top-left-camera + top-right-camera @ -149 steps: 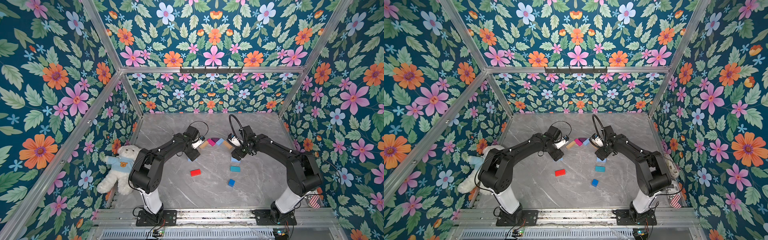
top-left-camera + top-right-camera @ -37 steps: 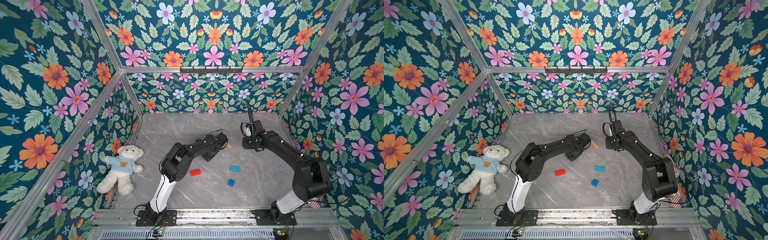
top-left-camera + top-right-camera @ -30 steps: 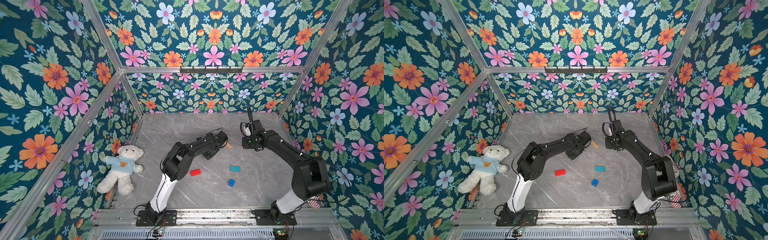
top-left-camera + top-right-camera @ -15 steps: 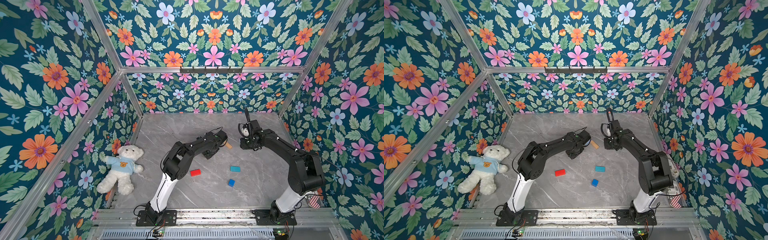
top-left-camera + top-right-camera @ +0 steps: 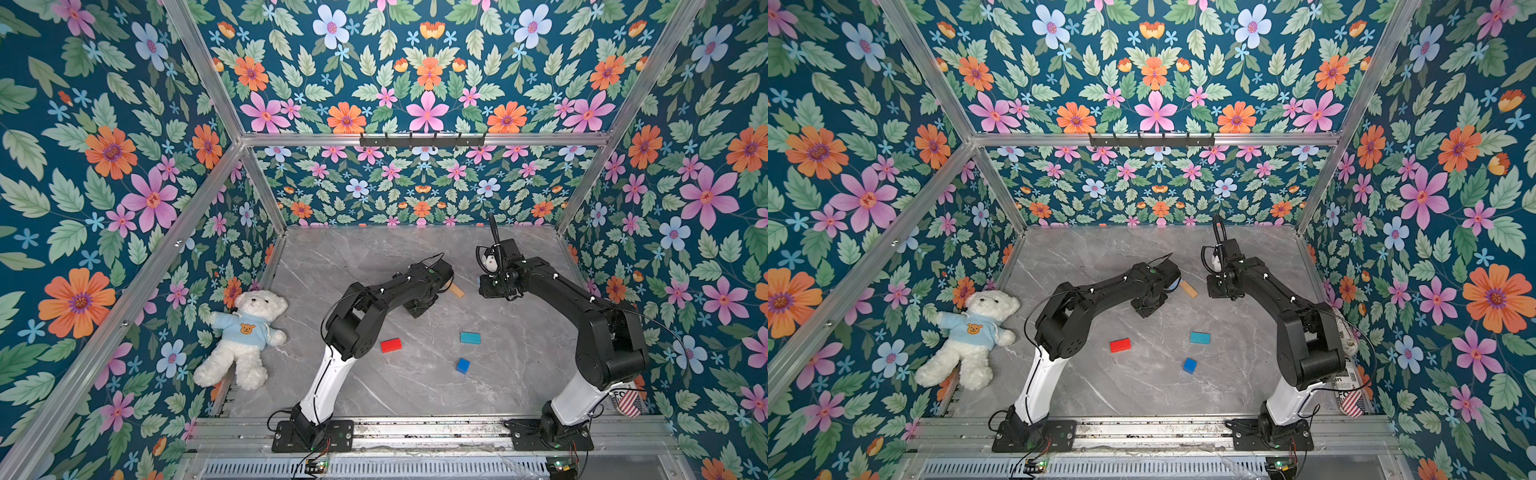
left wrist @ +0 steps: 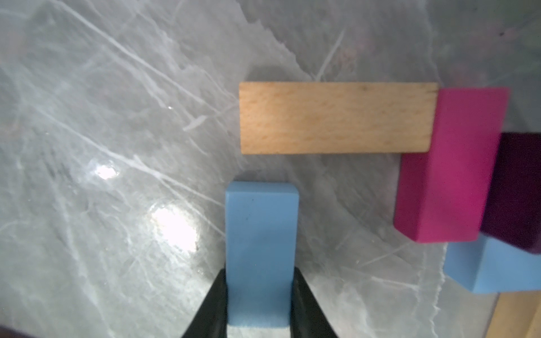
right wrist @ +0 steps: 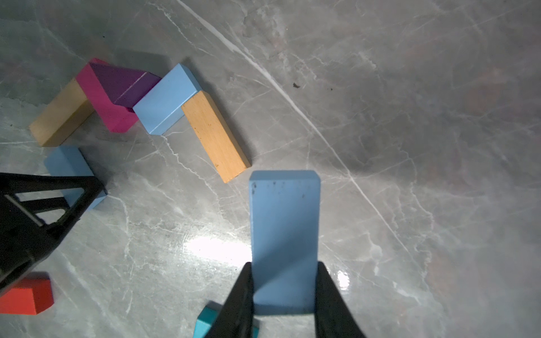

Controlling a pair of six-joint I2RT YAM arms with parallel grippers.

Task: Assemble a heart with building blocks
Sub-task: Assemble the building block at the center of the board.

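My left gripper (image 6: 259, 272) is shut on a light blue brick (image 6: 260, 234), low over the table and just short of a tan brick (image 6: 336, 117). That tan brick joins a magenta brick (image 7: 105, 99), a purple wedge (image 7: 126, 85), a light blue brick (image 7: 167, 99) and a second tan brick (image 7: 216, 137) in an arc, the partial heart. My right gripper (image 7: 284, 264) is shut on another light blue brick (image 7: 284, 228), its end close to the second tan brick. In both top views the arms hide most of the arc.
Loose on the near part of the table lie a red brick (image 5: 390, 345), a teal brick (image 5: 470, 337) and a dark blue cube (image 5: 462, 365). A white teddy bear (image 5: 245, 332) lies against the left wall. Floral walls enclose the marble table (image 5: 365, 257).
Over the last second the right arm has drifted slightly left toward the arc with its brick. The left arm has stayed where it was.
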